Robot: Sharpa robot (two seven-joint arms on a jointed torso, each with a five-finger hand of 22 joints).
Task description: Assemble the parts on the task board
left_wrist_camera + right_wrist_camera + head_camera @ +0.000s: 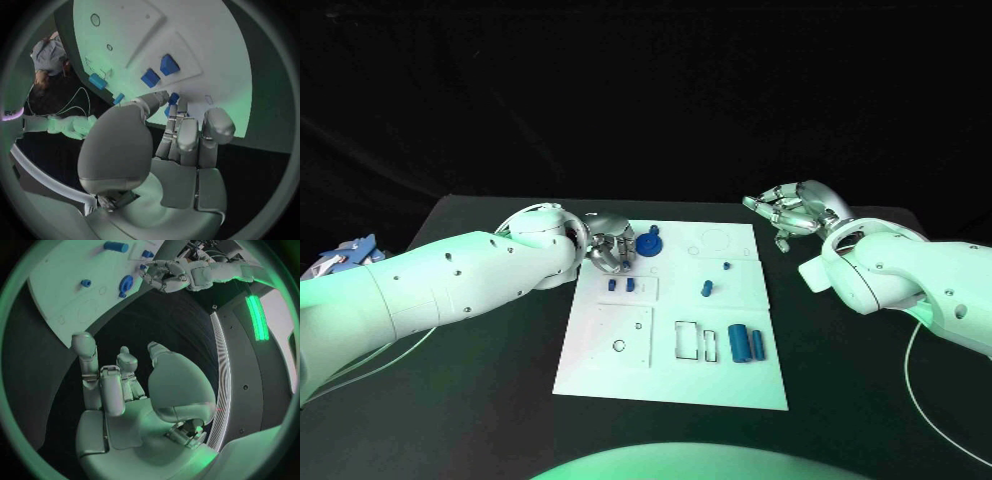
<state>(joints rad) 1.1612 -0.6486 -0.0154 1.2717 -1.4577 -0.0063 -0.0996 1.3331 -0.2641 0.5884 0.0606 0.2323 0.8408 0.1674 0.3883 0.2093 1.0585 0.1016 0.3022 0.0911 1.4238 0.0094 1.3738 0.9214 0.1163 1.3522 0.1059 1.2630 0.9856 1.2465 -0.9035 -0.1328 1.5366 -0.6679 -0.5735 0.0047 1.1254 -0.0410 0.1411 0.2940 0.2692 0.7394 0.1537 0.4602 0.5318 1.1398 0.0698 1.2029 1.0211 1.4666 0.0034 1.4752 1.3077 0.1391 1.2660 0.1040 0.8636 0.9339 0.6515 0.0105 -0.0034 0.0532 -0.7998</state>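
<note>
The white task board (672, 378) lies mid-table. At its far left corner my left hand (607, 246) is beside a round blue part (651, 243) that lies flat on the board. The left wrist view has blue (173, 98) between the thumb and fingertips of that hand (181, 135). From the right wrist, the left hand (167, 275) sits beside the round part (126, 285). My right hand (790, 208) hovers past the board's far right corner, its fingers spread and holding nothing; it is also seen as the right hand (125, 385).
Two blue blocks (620, 285) stand near the left hand, seen as blocks (160, 70) from the left wrist. A small peg (707, 289) and a smaller piece (727, 266) sit mid-board. Two blue cylinders (747, 344) lie near the right edge. Black table surrounds the board.
</note>
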